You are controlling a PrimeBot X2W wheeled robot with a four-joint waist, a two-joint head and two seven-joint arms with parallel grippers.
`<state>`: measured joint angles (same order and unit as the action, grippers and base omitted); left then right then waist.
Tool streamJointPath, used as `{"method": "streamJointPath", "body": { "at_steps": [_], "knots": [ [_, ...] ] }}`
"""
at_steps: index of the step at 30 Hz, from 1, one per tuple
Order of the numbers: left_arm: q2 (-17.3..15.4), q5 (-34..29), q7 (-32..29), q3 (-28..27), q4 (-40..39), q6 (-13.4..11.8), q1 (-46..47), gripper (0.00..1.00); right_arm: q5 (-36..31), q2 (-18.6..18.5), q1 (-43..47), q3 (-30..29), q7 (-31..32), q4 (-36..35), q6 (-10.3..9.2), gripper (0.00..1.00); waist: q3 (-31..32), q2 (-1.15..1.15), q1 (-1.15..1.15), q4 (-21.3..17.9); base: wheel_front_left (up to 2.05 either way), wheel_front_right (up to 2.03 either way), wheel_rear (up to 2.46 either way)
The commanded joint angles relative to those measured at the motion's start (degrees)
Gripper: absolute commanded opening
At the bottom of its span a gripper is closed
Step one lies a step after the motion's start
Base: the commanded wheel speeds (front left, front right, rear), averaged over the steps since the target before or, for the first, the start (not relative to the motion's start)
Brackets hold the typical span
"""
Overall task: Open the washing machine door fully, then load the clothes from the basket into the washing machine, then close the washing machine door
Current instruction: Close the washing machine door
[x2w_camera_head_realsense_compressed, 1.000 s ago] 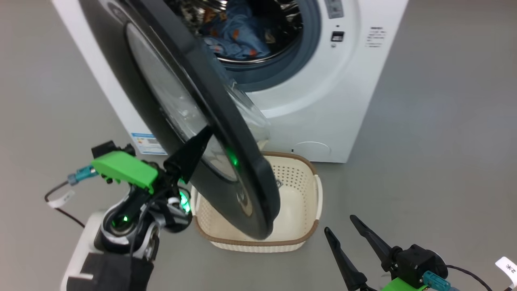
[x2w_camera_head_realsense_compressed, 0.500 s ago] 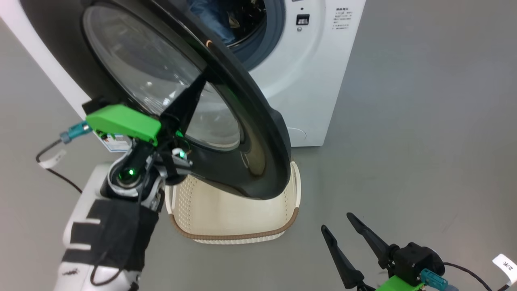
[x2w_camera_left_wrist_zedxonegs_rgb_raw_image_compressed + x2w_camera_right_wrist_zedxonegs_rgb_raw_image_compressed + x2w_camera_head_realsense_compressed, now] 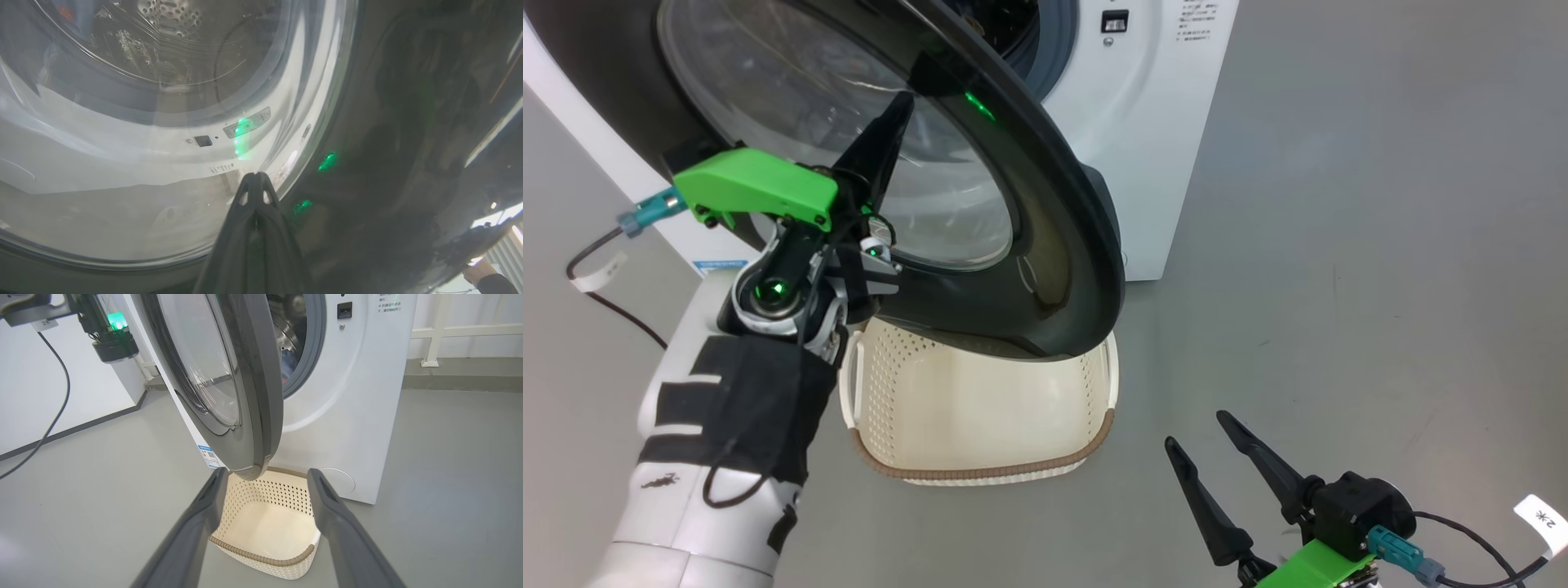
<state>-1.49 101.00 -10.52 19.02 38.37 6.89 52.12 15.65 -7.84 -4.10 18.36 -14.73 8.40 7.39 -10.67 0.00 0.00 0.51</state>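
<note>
The washing machine door (image 3: 1054, 245) stands half-swung in front of the white washing machine (image 3: 1152, 147). Its black rim hangs over the basket (image 3: 980, 416), which is empty. My left gripper (image 3: 897, 106) is shut, and its tip rests against the outer face of the door. In the left wrist view the joined fingertips (image 3: 255, 176) touch where the clear glass (image 3: 122, 122) meets the black rim (image 3: 408, 143). My right gripper (image 3: 1194, 431) is open and empty low at the right, away from the door. It points at the basket (image 3: 269, 526) in its wrist view. The clothes are partly hidden behind the door.
The grey floor (image 3: 1339, 286) stretches to the right of the machine. A cable (image 3: 605, 286) trails at my left arm. The machine has a blue label (image 3: 208, 454) and a round cover (image 3: 337, 482) low on its front. A white wall and rail (image 3: 449, 330) stand behind it.
The door has swung toward the machine, covering more of the drum opening, with my shut left gripper moving up along with it. The camera has shifted. The right gripper has held still.
</note>
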Motion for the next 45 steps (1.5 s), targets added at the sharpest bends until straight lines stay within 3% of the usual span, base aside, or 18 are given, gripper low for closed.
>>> {"method": "streamJointPath", "body": {
  "at_steps": [1, 11, 16, 17, 18, 19, 20, 21, 23, 29, 35, 40, 45],
  "knots": [
    [-1.4, -0.2, 0.1, -0.9, -1.6, 0.6, 2.7, 0.0, -0.6, 0.1, -1.3, 1.2, -0.3, -1.1, 0.1, 1.0, 0.1, 0.0, 0.0, 0.1, 0.0, 0.0, 0.0],
    [-1.5, -2.4, 0.0, 2.3, -3.2, 0.6, -0.8, 0.0, -0.3, 0.5, -0.4, 0.7, -0.3, -0.6, 0.1, 1.0, 2.4, 0.0, 0.0, 1.1, 0.0, 0.0, 0.0],
    [-4.2, -8.4, 2.2, 5.4, -5.0, 0.6, -5.0, 0.0, 0.0, 0.5, 1.0, 0.0, -0.3, -0.6, 0.1, 1.0, 4.6, 0.0, 0.0, 1.9, 0.0, 0.0, 0.0],
    [-5.0, -10.0, 3.4, 6.0, -5.5, 0.6, -6.0, 0.12, 0.0, 0.5, 1.3, -0.1, -0.3, -0.7, 0.1, 1.0, 5.1, 0.0, 0.0, 2.1, 0.0, 0.0, 0.0],
    [-5.9, -11.9, 4.9, 6.6, -5.9, 0.6, -7.0, 0.38, 0.0, 0.5, 1.6, -0.3, -0.3, -0.7, 0.1, 1.0, 5.6, 0.0, 0.0, 2.2, 0.0, 0.0, 0.0],
    [-6.6, -13.7, 6.3, 7.2, -6.3, 0.5, -8.0, 0.5, 0.0, 0.5, 1.9, -0.5, -0.3, -0.8, 0.1, 1.0, 6.1, 0.0, 0.0, 2.4, 0.0, 0.0, 0.0],
    [-7.5, -15.6, 7.9, 7.9, -6.9, 0.1, -9.1, 0.93, 0.1, 0.5, 2.3, -0.7, -0.3, -0.8, 0.1, 1.0, 6.5, 0.0, 0.0, 2.5, 0.0, 0.0, 0.0],
    [-8.5, -17.9, 9.7, 8.7, -7.6, -0.3, -10.2, 1.0, 0.1, 0.5, 2.6, -1.0, -0.3, -0.9, 0.1, 1.0, 6.9, 0.0, 0.0, 2.7, 0.0, 0.0, 0.0],
    [-9.4, -20.2, 11.6, 9.5, -8.3, -1.2, -11.4, 1.0, 0.1, 0.5, 3.0, -1.2, -0.3, -1.0, 0.1, 1.0, 7.3, 0.0, 0.0, 2.9, 0.0, 0.0, 0.0],
    [-13.8, -33.0, 21.8, 14.0, -12.8, -7.2, -18.2, 1.0, 0.0, 0.1, 5.0, -2.9, -0.3, -1.5, 0.1, 1.0, 9.3, 0.0, 0.0, 3.9, 0.0, 0.0, 0.0],
    [-16.8, -43.4, 25.3, 14.5, -18.0, -14.0, -26.5, 1.0, -0.5, 0.0, 6.4, -4.7, -0.3, -2.7, 0.1, 1.0, 10.2, 0.0, 0.0, 3.9, 0.0, 0.0, 0.0],
    [-15.9, -52.3, 25.5, 8.6, -24.1, -18.3, -35.3, 1.0, -0.8, 0.2, 7.4, -6.7, -0.3, -3.8, 0.1, 1.0, 10.5, 0.0, 0.0, 3.7, 0.0, 0.0, 0.0],
    [-13.8, -61.5, 25.5, 2.5, -27.3, -19.5, -44.6, 1.0, -1.2, 0.6, 7.9, -7.6, -0.3, -4.3, 0.1, 1.0, 10.8, 0.0, 0.0, 2.9, 0.0, 0.0, 0.0]
  ]
}}
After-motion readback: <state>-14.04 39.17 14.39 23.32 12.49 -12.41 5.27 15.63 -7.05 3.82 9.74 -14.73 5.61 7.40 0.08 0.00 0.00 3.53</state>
